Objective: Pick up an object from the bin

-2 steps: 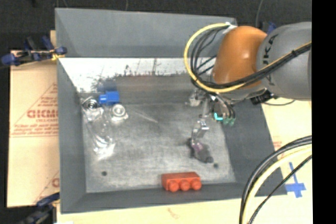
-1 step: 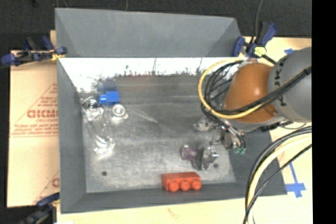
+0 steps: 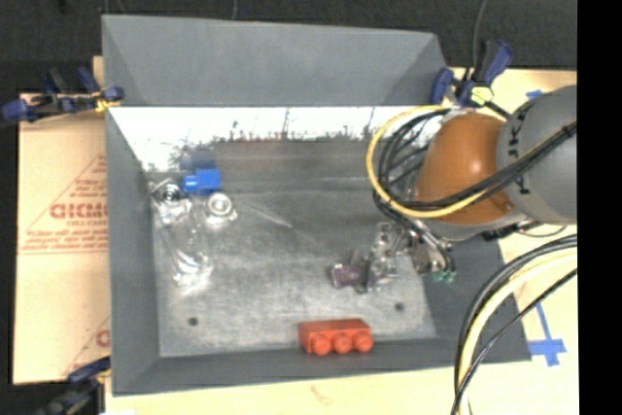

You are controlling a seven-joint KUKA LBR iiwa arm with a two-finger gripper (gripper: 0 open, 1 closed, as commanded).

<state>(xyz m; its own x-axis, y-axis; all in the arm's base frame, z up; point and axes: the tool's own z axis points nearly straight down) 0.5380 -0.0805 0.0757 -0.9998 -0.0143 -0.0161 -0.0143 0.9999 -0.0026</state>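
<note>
Item one, the gripper (image 3: 382, 262): we are finding it low over the right-hand floor of the grey bin (image 3: 292, 126), beneath the orange wrist cover (image 3: 465, 172) and its looped cables. We are not managing to tell how wide it stands or whether it has hold of anything. Item two, a small dark purplish object (image 3: 343, 275): it is lying on the floor just beside the gripper, toward the view's left and a shade nearer the front wall, touching it or nearly so. We are taking this as the likeliest thing for the pick, and we are judging that the coming move is turning on that short leftward offset. We are reading its long axis as roughly left to right, though it is too small to be sure. Item three, a red block with three studs (image 3: 335, 338): lying along the front wall, apart from the gripper. Item four, well apart at the left: a blue cap (image 3: 201, 180), a silvery round cap (image 3: 219, 206) and clear plastic pieces (image 3: 185, 253).
</note>
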